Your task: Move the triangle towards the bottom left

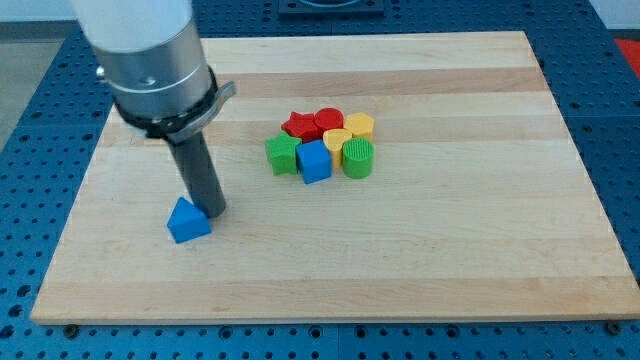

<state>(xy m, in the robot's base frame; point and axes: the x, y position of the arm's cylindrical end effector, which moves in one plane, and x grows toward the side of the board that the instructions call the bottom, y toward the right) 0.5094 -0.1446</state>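
Nearest the view's bottom, on the left half of the bench (480,260), lies the blue triangle (188,221), a small wedge with its apex up, standing well apart from every other block. The end effector here is a plain dark rod with no jaws, so it is neither wide nor narrow and holds nothing. My tip (213,212) rests on the bench surface at about the 2 o'clock side of the blue triangle, touching or just beside its upper right edge; contact cannot be settled from this view. The rod rises from there toward 11 o'clock into the grey cylindrical arm body at the view's top left.

Farther back, near the bench centre, at roughly 2 o'clock from the triangle, sits a tight cluster. Its front row holds a green block (282,154), a blue cube (314,161) and a green cylinder (358,158), touching side by side. Between and behind them is a yellow block (336,139). The back row holds a red star-like block (298,124), a red cylinder (328,122) and a yellow hexagonal block (360,125).
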